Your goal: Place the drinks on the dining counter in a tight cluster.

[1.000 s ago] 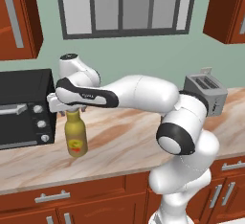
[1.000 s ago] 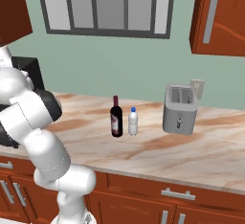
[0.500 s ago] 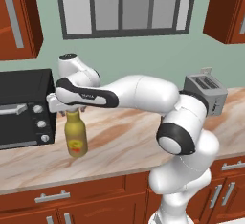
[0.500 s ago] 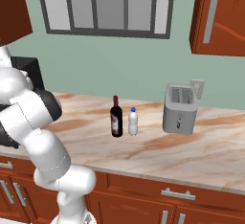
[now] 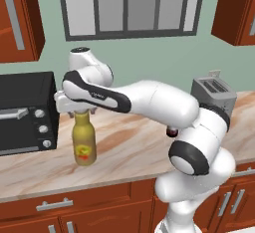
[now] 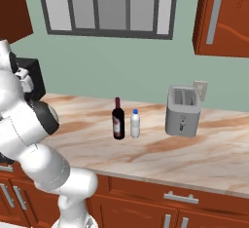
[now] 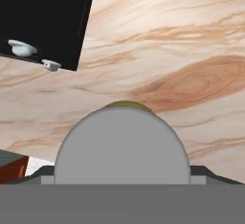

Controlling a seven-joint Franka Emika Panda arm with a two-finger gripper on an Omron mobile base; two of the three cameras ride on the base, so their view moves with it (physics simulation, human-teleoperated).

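Note:
The fat olive-yellow bottle (image 5: 83, 145) stands upright on the marbled counter (image 5: 134, 147) beside the black oven. My gripper (image 5: 79, 112) sits over its top. In the hand view the grey cap (image 7: 122, 146) fills the whole gap between my fingertips, so the gripper (image 7: 122, 174) is shut on it. Farther right along the same counter the dark wine bottle (image 6: 118, 121) and the small white bottle with a blue cap (image 6: 135, 124) stand upright, close side by side. The dining counter is out of view.
The black oven (image 5: 25, 112) stands right beside the olive bottle on its left, with its knobs close by. A silver toaster (image 6: 182, 111) sits to the right of the two other bottles. My own arm stretches across above the counter.

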